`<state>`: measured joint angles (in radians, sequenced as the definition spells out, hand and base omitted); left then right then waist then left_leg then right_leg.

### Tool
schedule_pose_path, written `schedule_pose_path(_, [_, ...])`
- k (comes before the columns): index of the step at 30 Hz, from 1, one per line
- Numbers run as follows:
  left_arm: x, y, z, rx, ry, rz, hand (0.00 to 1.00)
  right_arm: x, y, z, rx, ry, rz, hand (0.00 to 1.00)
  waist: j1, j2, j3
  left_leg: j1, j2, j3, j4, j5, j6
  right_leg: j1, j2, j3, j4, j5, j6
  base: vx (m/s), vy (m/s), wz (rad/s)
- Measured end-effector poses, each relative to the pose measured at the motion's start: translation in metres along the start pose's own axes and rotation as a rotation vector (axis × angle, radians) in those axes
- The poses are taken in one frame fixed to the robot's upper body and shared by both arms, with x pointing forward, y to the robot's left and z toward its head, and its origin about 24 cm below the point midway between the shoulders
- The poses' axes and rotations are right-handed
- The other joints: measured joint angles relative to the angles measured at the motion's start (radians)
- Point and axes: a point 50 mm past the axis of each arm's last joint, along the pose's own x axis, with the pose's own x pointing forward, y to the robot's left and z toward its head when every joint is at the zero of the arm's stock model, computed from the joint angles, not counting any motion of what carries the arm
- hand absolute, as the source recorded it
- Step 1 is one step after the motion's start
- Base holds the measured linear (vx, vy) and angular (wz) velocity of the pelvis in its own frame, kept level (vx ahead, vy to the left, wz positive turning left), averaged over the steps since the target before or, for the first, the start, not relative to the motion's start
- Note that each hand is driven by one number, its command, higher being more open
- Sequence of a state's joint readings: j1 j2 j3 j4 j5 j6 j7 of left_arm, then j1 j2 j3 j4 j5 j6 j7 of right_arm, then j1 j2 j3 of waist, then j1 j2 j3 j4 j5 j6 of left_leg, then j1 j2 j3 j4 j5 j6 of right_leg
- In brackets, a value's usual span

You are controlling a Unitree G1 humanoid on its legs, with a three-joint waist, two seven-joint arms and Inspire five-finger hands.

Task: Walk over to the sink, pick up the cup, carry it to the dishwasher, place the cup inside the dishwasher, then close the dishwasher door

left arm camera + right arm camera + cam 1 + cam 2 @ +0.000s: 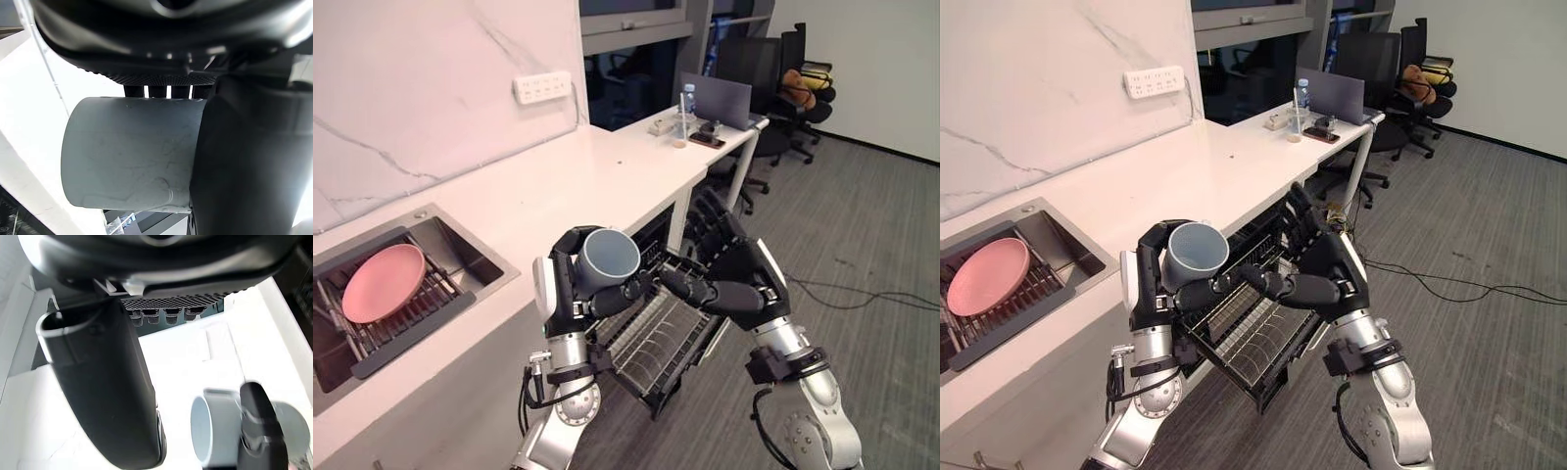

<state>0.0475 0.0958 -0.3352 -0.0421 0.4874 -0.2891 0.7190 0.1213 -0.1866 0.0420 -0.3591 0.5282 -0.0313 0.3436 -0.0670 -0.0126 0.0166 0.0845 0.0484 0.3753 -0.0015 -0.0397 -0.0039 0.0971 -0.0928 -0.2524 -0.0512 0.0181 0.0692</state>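
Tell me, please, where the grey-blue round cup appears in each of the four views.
Left eye view: the grey-blue round cup is at centre, gripped by the left hand.
Right eye view: left of centre, in the same grip.
Left wrist view: very close, between that hand's fingers and thumb.
Right wrist view: beyond the right hand, its mouth facing the camera.
Shared landmark: the left hand curled round the cup.

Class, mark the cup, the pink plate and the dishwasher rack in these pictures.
cup (610, 257): left eye view, inside wall at its mouth.
pink plate (384, 282): left eye view, its middle.
dishwasher rack (658, 338): left eye view, its wire floor.
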Motion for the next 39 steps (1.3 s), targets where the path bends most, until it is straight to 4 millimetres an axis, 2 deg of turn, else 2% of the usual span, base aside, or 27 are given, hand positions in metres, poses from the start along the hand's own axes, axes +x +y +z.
schedule_pose_path(8, [-0.001, -0.011, 0.008, -0.017, -0.047, -0.059, 0.0, 0.012, 0.018, -0.007, 0.011, 0.034, 0.11, 1.0, 0.001, 0.0, -0.005, 0.005, -0.008, -0.005, -0.029, 0.023, 0.004, -0.005, 0.003, -0.003, 0.0, 0.007, 0.0, -0.02, -0.009, 0.02])
schedule_pose_path(16, [0.002, -0.015, 0.014, -0.035, -0.078, -0.078, 0.0, 0.012, 0.015, -0.015, -0.067, 0.096, 0.085, 1.0, 0.002, 0.004, -0.024, 0.005, -0.011, -0.005, -0.033, 0.023, 0.004, -0.009, 0.002, -0.003, -0.004, 0.008, 0.001, 0.0, 0.0, 0.0])
schedule_pose_path(22, [0.004, -0.017, 0.028, -0.066, -0.149, -0.1, 0.0, 0.017, 0.014, -0.015, -0.139, 0.11, 0.053, 1.0, 0.003, 0.004, -0.024, 0.005, -0.011, -0.004, -0.033, 0.023, 0.004, -0.009, 0.002, -0.002, -0.004, 0.009, 0.001, 0.0, 0.0, 0.0])
schedule_pose_path(30, [0.005, -0.021, 0.03, -0.07, -0.162, -0.161, 0.0, 0.023, 0.013, -0.014, -0.136, 0.123, 0.016, 1.0, 0.007, 0.005, -0.025, 0.005, -0.012, -0.004, -0.033, 0.023, 0.004, -0.009, 0.002, -0.002, -0.004, 0.009, 0.0, 0.0, 0.0, 0.0])
schedule_pose_path(39, [0.004, -0.024, 0.033, -0.107, -0.153, -0.179, 0.0, 0.028, 0.012, -0.012, -0.031, 0.125, 0.005, 1.0, 0.024, 0.006, -0.025, 0.001, -0.014, -0.008, -0.034, 0.024, 0.006, -0.008, -0.001, -0.006, -0.005, 0.009, 0.0, 0.0, 0.0, 0.0])
